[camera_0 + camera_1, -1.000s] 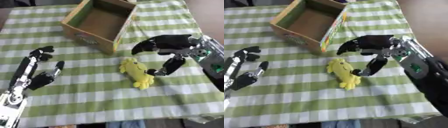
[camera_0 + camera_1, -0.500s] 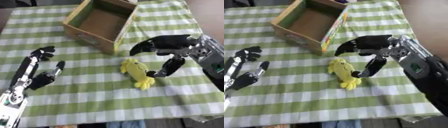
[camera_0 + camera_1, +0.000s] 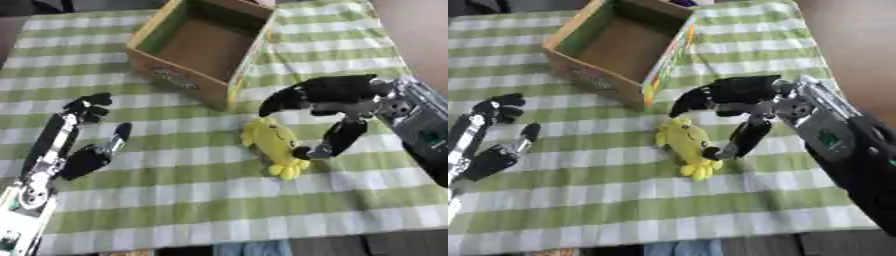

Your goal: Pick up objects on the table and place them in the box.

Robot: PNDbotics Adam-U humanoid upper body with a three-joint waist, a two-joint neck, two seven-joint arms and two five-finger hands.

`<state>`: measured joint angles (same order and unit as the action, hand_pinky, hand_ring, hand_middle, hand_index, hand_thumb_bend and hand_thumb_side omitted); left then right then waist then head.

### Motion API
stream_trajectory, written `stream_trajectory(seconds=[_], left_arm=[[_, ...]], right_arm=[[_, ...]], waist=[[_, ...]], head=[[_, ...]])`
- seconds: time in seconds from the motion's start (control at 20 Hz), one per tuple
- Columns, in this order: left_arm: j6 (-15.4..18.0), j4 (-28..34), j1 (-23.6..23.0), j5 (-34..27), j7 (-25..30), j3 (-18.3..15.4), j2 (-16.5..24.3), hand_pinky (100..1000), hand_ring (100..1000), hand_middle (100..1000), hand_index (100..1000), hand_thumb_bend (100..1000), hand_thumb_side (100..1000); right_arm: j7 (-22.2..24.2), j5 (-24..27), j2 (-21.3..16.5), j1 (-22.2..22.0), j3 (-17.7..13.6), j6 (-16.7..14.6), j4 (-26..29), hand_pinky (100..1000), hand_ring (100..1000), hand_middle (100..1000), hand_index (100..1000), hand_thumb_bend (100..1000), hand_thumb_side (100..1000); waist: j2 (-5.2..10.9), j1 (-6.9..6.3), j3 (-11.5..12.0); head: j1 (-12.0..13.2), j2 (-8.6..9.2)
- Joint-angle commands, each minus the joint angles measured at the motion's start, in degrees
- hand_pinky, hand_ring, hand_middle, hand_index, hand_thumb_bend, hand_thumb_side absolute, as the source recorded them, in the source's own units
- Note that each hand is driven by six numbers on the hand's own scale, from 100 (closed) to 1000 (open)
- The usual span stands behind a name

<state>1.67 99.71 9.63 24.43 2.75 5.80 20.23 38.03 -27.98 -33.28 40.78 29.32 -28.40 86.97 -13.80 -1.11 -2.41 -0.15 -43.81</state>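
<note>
A yellow soft toy (image 3: 273,146) lies on the green-and-white checked cloth (image 3: 175,195), just in front of the near corner of the open cardboard box (image 3: 206,49). My right hand (image 3: 337,97) hovers over the toy with its fingers spread, the fingers arching toward the toy's far end and the thumb (image 3: 337,142) reaching down beside its right side. Nothing is held in it. My left hand (image 3: 80,142) rests open on the left of the table, fingers up, far from the toy. The box's inside looks empty.
The table's right edge runs close behind my right arm (image 3: 846,145). Its near edge (image 3: 245,242) lies at the bottom of the view. Checked cloth stretches between my two hands and in front of the toy.
My right hand has barely moved and still hovers over the yellow toy. The toy and my left hand have stayed where they were.
</note>
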Motion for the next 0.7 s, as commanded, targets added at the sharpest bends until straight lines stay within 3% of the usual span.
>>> stream_trajectory(seconds=[0.05, 0.7], left_arm=[[0.05, 1.39, 0.67, 0.09, 0.25, -0.05, 0.93, 770, 773, 773, 898, 355, 587], [0.05, 1.45, 0.71, 0.11, 0.50, 0.04, 0.77, 770, 773, 773, 898, 349, 590]], right_arm=[[11.85, -1.03, -1.21, 0.60, -0.27, -10.18, 0.96, 875, 876, 890, 939, 343, 191], [13.87, -3.14, -0.19, -0.05, 0.06, -9.59, 0.01, 878, 880, 891, 889, 317, 171]], waist=[[0.94, -0.04, 0.08], [0.90, -0.15, 0.06]], head=[[0.16, -0.31], [0.25, -0.31]])
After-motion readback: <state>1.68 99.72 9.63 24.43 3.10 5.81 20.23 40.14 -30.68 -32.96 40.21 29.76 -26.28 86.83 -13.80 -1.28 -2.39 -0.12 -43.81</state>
